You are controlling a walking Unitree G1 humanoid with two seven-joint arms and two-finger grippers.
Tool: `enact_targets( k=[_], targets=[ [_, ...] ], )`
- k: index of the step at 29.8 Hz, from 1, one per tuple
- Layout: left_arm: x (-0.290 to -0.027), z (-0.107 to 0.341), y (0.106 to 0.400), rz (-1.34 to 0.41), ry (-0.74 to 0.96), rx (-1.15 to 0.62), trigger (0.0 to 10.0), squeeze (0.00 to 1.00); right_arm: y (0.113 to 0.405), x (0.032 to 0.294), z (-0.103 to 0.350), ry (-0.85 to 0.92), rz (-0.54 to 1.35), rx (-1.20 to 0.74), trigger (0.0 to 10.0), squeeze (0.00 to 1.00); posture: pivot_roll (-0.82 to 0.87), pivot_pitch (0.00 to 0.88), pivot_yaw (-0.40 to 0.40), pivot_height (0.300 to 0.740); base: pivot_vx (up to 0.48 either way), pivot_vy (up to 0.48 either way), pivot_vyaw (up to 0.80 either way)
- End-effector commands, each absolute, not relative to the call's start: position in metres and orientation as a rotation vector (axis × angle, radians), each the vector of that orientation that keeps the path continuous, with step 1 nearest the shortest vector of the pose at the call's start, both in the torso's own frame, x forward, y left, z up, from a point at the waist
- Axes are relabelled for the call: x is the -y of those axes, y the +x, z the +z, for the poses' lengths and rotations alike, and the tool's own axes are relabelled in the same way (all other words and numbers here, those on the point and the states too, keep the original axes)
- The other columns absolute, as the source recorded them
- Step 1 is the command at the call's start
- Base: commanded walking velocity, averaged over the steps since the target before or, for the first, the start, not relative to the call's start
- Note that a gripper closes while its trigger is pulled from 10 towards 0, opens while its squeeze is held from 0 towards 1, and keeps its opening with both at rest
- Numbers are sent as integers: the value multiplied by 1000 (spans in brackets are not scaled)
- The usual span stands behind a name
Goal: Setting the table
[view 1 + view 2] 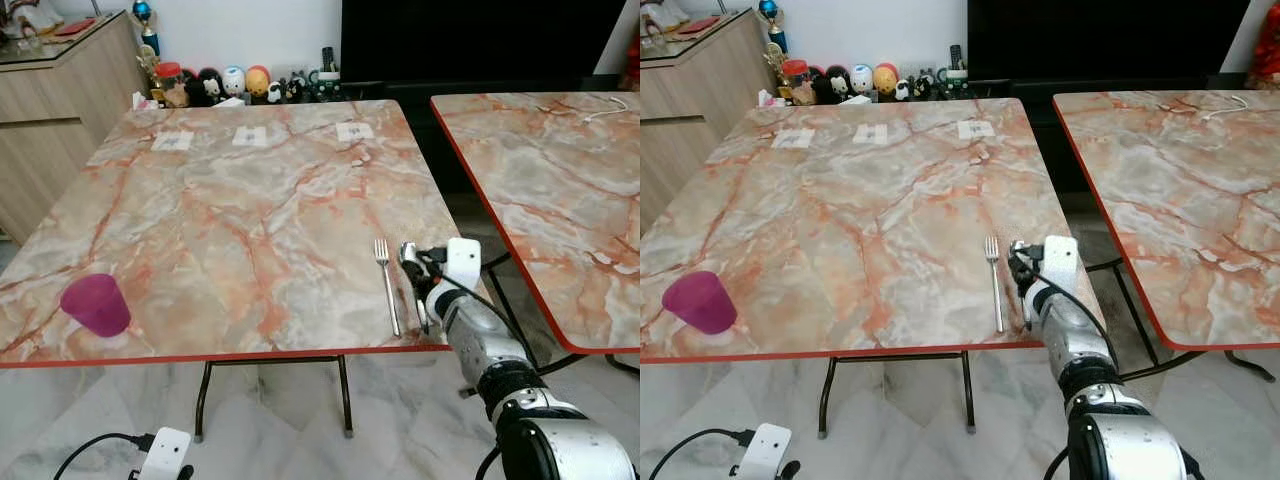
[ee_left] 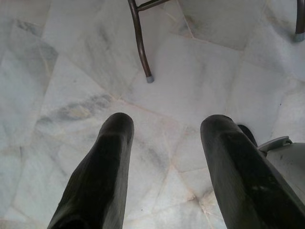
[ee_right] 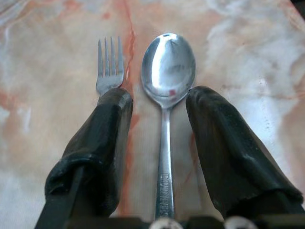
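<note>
Left arm hangs idle below the table edge; left gripper (image 2: pixel 164 143) points at the pale marble floor (image 2: pixel 71 71), fingers spread wide with nothing between them. A dark metal table leg (image 2: pixel 139 38) stands on the floor just past the fingertips.

Right gripper (image 3: pixel 159 112) is low over the near right corner of the marble table (image 1: pixel 240 220), close to its red-trimmed front edge. Fingers (image 3: pixel 102 143) are apart, one on each side of a spoon (image 3: pixel 167 71) without pressing on it. The spoon lies flat on the tabletop, bowl facing up and pointing away from the robot, handle running back between the fingers toward the wrist. One finger overlaps the handle of a fork (image 1: pixel 386 283).

The fork lies flat just to the left of the spoon, parallel to it, tines away from the robot, handle end near the front edge.

A purple cup (image 1: pixel 96 304) stands upright at the near left of the same table, well apart from the cutlery.

Three small paper cards (image 1: pixel 251 136) lie in a row along the far edge. Beyond it, a line of small figurines (image 1: pixel 232 82) sits against the wall, with a wooden cabinet (image 1: pixel 60 110) at far left. A second marble table (image 1: pixel 560 180) stands to the right, separated by a gap.
</note>
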State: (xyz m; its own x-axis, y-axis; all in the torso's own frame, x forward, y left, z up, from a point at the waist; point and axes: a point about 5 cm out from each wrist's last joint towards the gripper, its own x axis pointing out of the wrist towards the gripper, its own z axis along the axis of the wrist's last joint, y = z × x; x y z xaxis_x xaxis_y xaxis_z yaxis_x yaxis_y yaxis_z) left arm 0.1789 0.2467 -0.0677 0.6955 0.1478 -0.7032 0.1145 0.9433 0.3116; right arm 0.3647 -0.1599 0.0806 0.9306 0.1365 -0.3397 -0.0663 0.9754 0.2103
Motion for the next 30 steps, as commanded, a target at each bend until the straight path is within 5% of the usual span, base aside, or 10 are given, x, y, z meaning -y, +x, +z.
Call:
enact_targets(
  k=[1, 27, 28, 29, 30],
  targets=[
    [-246, -69, 177, 19, 345, -812, 10000, 0, 367, 159, 84, 187, 103, -357, 10000, 0, 78, 0, 3, 740, 0, 0, 0],
    [-249, -69, 175, 27, 342, -818, 10000, 0, 355, 163, 62, 158, 66, -454, 10000, 0, 83, 0, -1, 740, 0, 0, 0],
    [-249, -69, 175, 27, 342, -818, 10000, 0, 355, 162, 61, 156, 67, -456, 7294, 0, 83, 0, -1, 740, 0, 0, 0],
    [-249, -69, 175, 27, 342, -818, 10000, 0, 355, 162, 61, 156, 67, -456, 7294, 0, 83, 0, -1, 740, 0, 0, 0],
    [-249, -69, 175, 27, 343, -819, 10000, 0, 354, 162, 59, 156, 66, -461, 3804, 0, 83, 0, -1, 740, 0, 0, 0]
  ],
)
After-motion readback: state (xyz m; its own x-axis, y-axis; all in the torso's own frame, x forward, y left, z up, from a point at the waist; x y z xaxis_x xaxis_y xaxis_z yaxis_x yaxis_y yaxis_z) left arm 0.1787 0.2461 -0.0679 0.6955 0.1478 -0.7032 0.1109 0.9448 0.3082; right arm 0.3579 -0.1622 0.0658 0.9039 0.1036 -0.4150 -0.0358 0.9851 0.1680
